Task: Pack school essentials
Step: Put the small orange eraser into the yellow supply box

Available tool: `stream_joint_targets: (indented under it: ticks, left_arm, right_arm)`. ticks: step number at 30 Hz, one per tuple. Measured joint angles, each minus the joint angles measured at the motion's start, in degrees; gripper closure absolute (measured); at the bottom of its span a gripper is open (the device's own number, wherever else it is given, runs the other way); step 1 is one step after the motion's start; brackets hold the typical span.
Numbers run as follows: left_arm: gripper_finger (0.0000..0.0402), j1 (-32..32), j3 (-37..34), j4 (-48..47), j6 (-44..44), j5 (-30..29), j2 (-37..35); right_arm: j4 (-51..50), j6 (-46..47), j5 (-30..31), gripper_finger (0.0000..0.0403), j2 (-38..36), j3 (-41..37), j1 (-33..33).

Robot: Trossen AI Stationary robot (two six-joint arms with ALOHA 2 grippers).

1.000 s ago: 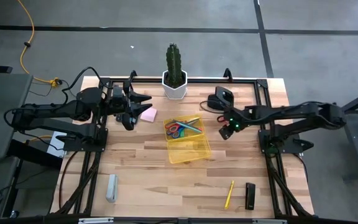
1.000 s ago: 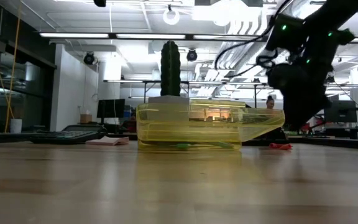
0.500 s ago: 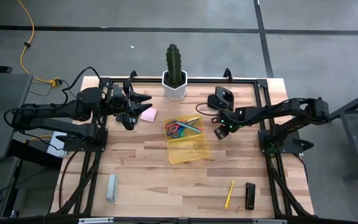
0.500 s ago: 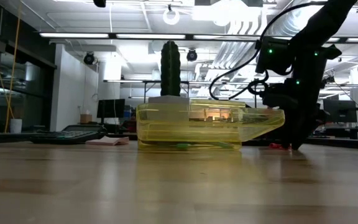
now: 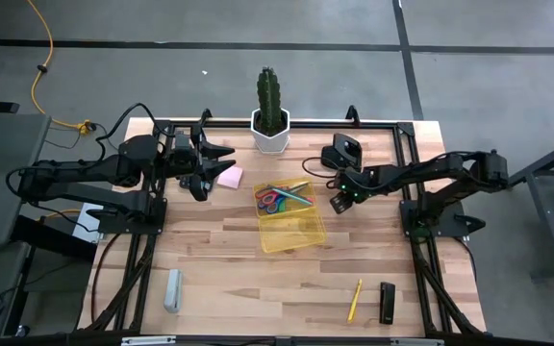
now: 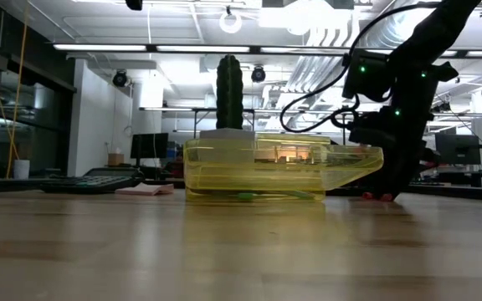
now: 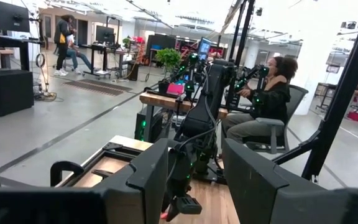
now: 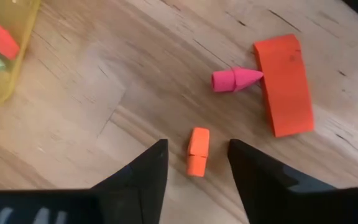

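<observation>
Overhead: right gripper (image 5: 338,204) hovers beside the yellow tray (image 5: 289,220); the left gripper (image 5: 200,173) waits near the pink pad (image 5: 228,177), jaws partly apart, empty. Right wrist: jaws open, straddling a small orange eraser piece (image 8: 197,151) on the tabletop, its long axis running along the gap between them. Looks light, rubbery, stiff; pinch its long sides.

We are looking at a wooden table (image 5: 258,279) carrying a yellow tray (image 5: 289,218), a potted cactus (image 5: 269,125), a pink sticky-note pad (image 5: 229,177), a grey block (image 5: 172,290), a yellow pencil (image 5: 355,300), a black oblong (image 5: 387,302), plus orange (image 8: 197,151), (image 8: 284,84) and pink (image 8: 236,79) pieces lying beside the tray.
</observation>
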Motion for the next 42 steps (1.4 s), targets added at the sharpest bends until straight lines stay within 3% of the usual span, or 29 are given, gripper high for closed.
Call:
stream_joint_targets:
  ticks: [13, 21, 28, 36, 42]
  left_arm:
    - [0.0261, 0.0, 0.0, 0.0, 0.0, 0.0, 0.0]
    - [0.0261, 0.0, 0.0, -0.9, 0.0, 0.0, 0.0]
    - [0.0261, 0.0, 0.0, -0.9, 0.0, 0.0, 0.0]
    - [0.0261, 0.0, 0.0, -0.9, 0.0, 0.0, 0.0]
    - [0.0261, 0.0, 0.0, -0.9, 0.0, 0.0, 0.0]
  right_arm:
    - [-1.7, -1.4, 1.0, 0.0395, -1.0, -0.1, -0.1]
    - [-4.0, -2.2, -0.3, 0.0398, -13.8, -0.2, 1.6]
    - [11.7, -4.1, 2.3, 0.04, -25.6, -0.2, 7.3]
    - [38.2, -12.1, 3.4, 0.0401, -24.4, -0.2, 10.1]
    - [43.8, -14.6, 2.5, 0.0402, -23.6, -0.1, 10.1]
